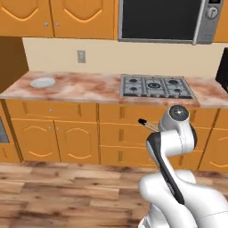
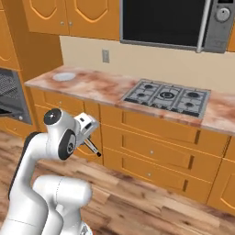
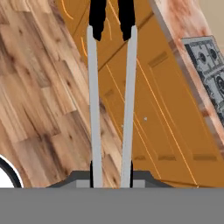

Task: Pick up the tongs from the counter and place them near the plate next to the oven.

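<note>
Tongs [image 3: 110, 92] sit pinched between the jaws, held in the air in front of the orange cabinet drawers [image 2: 151, 137], well apart from the plate [image 1: 42, 82] at the counter's [image 1: 89, 89] far left end.

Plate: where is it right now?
The plate sits at the far left end of the marbled counter with the stove burners, left of the wall outlet; in the right base view the oven is just beyond that end.
</note>
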